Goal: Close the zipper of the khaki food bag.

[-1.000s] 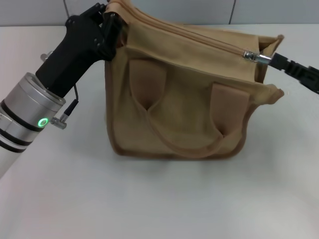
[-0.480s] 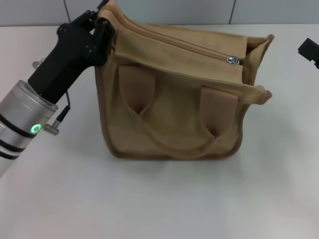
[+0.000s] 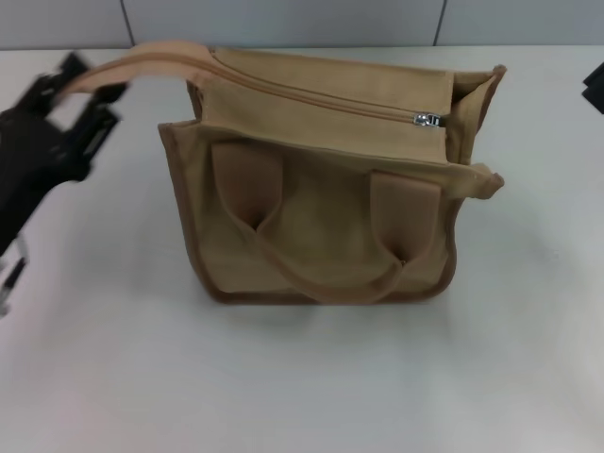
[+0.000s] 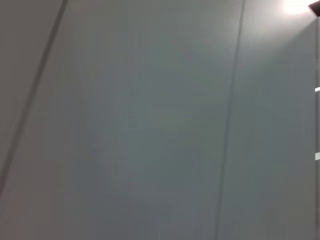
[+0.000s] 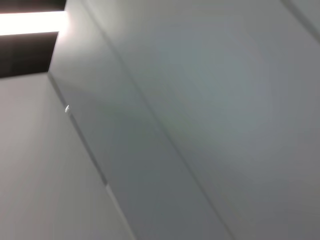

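The khaki food bag point(image 3: 321, 226) stands upright in the middle of the white table in the head view, handles hanging down its front. Its zipper point(image 3: 311, 92) runs along the top, with the silver pull point(image 3: 427, 119) close to the bag's right end. A tan strap end point(image 3: 142, 58) reaches out leftward from the bag's top left corner. My left gripper point(image 3: 90, 85), blurred, is at the tip of that strap, well left of the bag. Only a dark sliver of my right gripper point(image 3: 596, 85) shows at the right edge. Both wrist views show no bag.
The white table point(image 3: 302, 377) spreads out in front of and beside the bag. A grey panelled wall point(image 3: 283, 19) runs along the back. The wrist views show only grey wall panels point(image 4: 150, 125) point(image 5: 200, 100) and a bright ceiling light point(image 5: 30, 22).
My right gripper left the zipper pull and withdrew to the right edge. My left arm swung left and down, away from the bag's corner, and the tan strap now stretches out leftward. The bag shifted left.
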You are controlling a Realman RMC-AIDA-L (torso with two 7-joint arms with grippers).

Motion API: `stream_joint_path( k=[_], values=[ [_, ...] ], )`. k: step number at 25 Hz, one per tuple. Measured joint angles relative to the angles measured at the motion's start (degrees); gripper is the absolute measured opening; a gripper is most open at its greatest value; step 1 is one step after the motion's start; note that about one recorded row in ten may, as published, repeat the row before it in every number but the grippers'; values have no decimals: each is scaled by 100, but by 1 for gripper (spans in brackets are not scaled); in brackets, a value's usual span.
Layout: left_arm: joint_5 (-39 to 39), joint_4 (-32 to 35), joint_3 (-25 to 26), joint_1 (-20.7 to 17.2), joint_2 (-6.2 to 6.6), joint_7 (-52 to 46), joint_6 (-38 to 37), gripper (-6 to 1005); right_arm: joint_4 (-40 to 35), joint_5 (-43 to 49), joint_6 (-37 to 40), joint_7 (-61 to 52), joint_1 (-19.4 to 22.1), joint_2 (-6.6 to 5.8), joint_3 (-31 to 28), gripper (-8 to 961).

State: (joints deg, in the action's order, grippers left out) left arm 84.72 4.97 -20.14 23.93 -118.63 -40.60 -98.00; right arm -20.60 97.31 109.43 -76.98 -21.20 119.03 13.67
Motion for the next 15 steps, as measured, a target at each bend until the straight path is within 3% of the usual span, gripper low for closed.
stream_joint_path(
  k=[3,6,10,12,15],
  values=[
    [-1,198,272,-426,15,-5,-5,518,117,-4,73,311,57,4,-99,622],
    [37,429,354,-792,36,-68,-62,636,292,9,321,994,73,11,-53,625],
    [404,983,12,-1189,85,-198,-220,767,385,277,572,2062,59,15,322,631],
    [678,1178,-268,-1309,174,-294,-462,829,366,419,621,2488,39,15,670,636],
    [1260,1409,-852,-1382,393,-454,-1215,829,321,581,590,2727,-41,15,1237,644]
  ],
)
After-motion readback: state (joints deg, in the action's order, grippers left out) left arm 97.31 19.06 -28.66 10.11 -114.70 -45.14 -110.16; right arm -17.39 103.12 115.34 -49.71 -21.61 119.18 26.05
